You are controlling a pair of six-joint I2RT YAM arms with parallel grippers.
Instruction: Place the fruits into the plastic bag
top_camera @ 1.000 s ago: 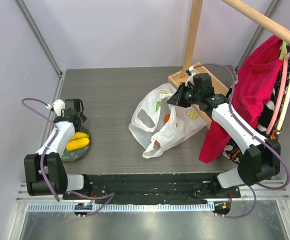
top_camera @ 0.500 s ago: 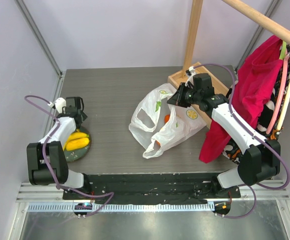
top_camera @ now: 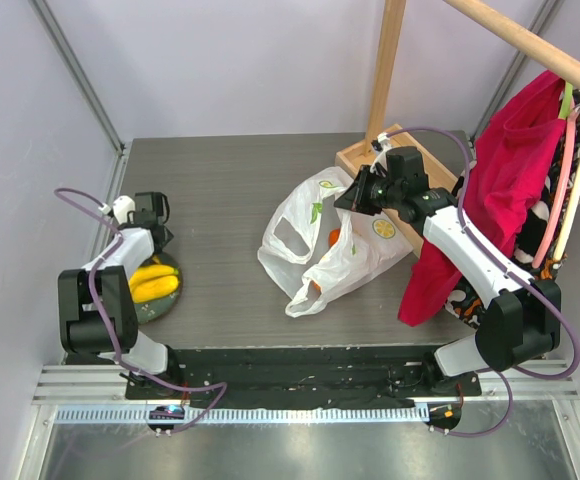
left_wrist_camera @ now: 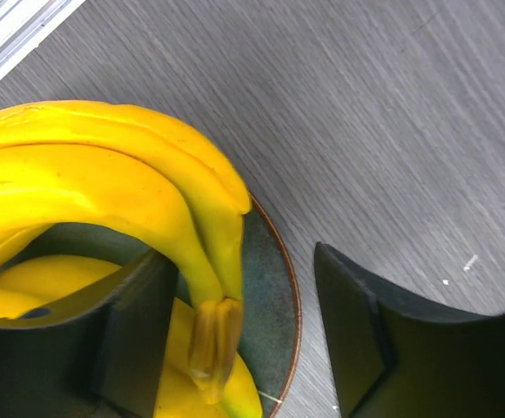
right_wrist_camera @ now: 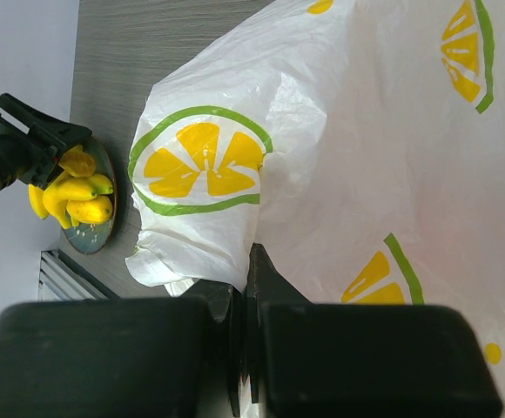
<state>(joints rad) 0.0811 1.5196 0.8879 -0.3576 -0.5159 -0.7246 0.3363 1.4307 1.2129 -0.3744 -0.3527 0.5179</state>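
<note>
Grey table (top_camera: 230,200), left pincer (left_wrist_camera: 244,296) wide around bananas (left_wrist_camera: 104,174), right pincer (right_wrist_camera: 242,296) tight on lemon-print bag (right_wrist_camera: 366,157)

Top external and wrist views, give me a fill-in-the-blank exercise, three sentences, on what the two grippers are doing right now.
1. The right gripper is pinching the ____.
2. Printed on it are yellow ____ slices with green rims.
3. The left gripper is ____, with one finger on each side of the banana bunch stem, over the plate.

Missing words: plastic bag; lemon; open.
</note>
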